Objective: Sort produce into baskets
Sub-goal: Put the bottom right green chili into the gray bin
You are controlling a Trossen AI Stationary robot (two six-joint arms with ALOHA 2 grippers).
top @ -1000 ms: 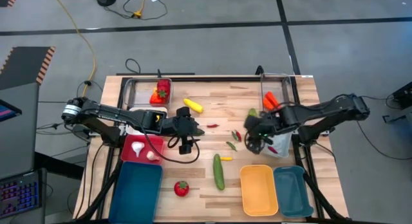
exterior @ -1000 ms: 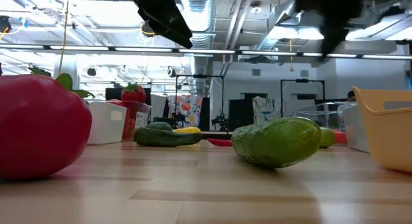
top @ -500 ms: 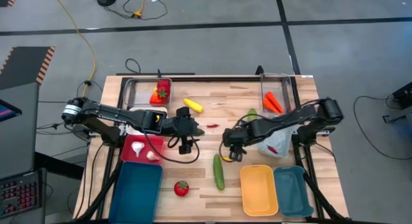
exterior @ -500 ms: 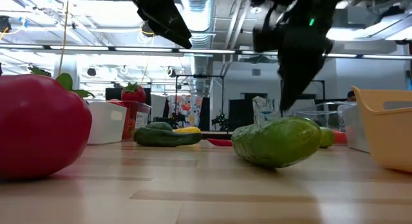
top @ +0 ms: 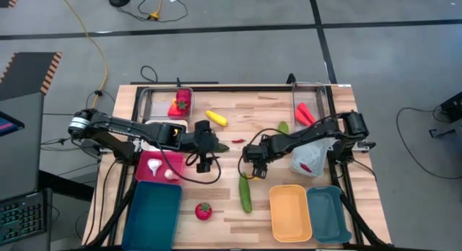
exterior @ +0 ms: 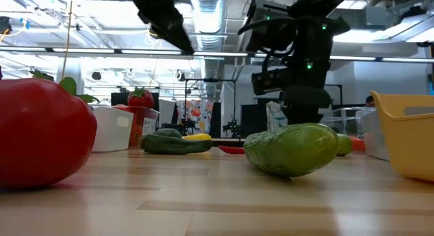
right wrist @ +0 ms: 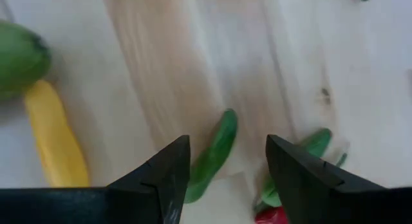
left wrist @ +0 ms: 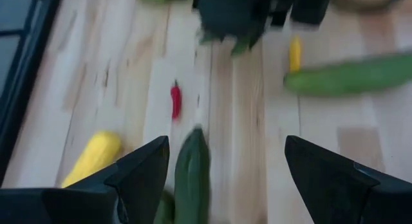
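Observation:
My right gripper (top: pixel 253 160) is open and low over the table's middle. Its fingers stand on either side of a small green chilli (right wrist: pixel 214 153) that lies on the wood, and the gripper also shows in the low view (exterior: pixel 298 93). A second green chilli (right wrist: pixel 308 149), a red one (right wrist: pixel 273 215) and a yellow chilli (right wrist: pixel 54 141) lie close by. My left gripper (top: pixel 204 156) is open just to its left, above a dark green cucumber (left wrist: pixel 192 169). A red chilli (left wrist: pixel 175 100) and a yellow squash (left wrist: pixel 94 154) lie beyond it.
A long cucumber (top: pixel 245 192) and a tomato (top: pixel 203 211) lie near the front edge. Clear baskets hold strawberries (top: pixel 180 103) and carrots (top: pixel 303 114). Garlic lies in the red basket (top: pixel 173 159). The white basket (top: pixel 309 156), orange-yellow basket (top: pixel 289 211) and two teal baskets (top: pixel 327 213) (top: pixel 154 215) stand around.
My right gripper has gone toward the table's left, to the middle, and has come down close to the wood over the small chillies.

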